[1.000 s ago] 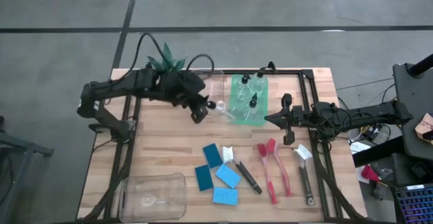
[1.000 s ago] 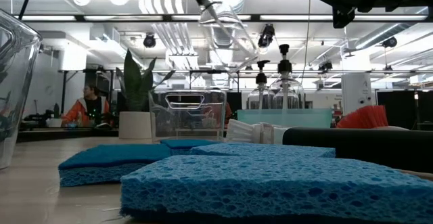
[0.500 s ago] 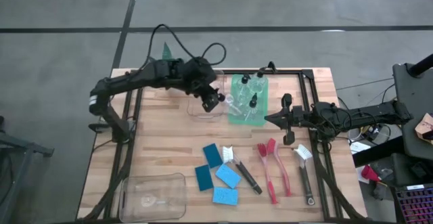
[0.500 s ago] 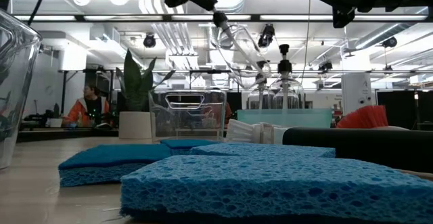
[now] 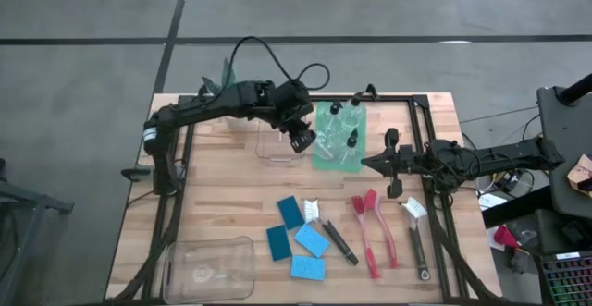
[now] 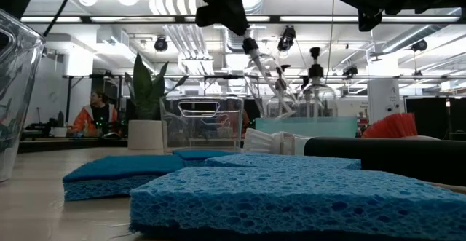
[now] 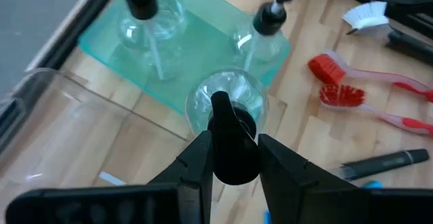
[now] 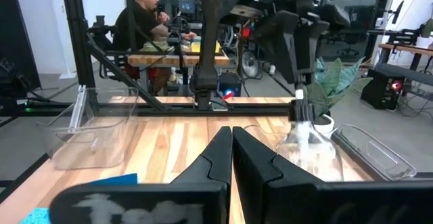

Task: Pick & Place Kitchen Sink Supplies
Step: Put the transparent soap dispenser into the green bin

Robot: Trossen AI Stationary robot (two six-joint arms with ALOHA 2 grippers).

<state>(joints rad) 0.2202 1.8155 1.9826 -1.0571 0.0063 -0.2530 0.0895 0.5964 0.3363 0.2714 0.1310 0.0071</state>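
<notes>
My left gripper point(image 5: 300, 140) is shut on a small clear bottle point(image 7: 226, 103) with a black top. It hovers at the left edge of the green bin point(image 5: 326, 151) at the table's far side, which holds other clear bottles point(image 7: 144, 15). In the low view the held bottle point(image 6: 272, 87) slants down from the gripper. Blue sponges point(image 5: 298, 239) and red and black dish brushes point(image 5: 373, 225) lie on the table's near half. My right gripper point(image 5: 364, 163) hangs shut and empty, level above the table's right side. My left gripper pinches the bottle's black top point(image 7: 234, 158) between its two fingers point(image 7: 197, 158), one on each side. The fingers slant down from the table's left. The bottle hangs tilted beyond the fingertips, its clear body point(image 6: 275, 89) lowest, lifted off the table.
A clear bin point(image 5: 276, 140) stands right next to the green bin's left side, under my left arm. A second clear bin point(image 5: 209, 269) sits at the near left corner. A potted plant point(image 5: 225, 73) stands at the far left. A black frame point(image 5: 421, 121) edges the table.
My left gripper has carried the bottle toward the table's right edge and down, from beside the plant across the clear bin to the green bin's left edge. It has rolled a little, and the bottle stays tilted in its hold.
</notes>
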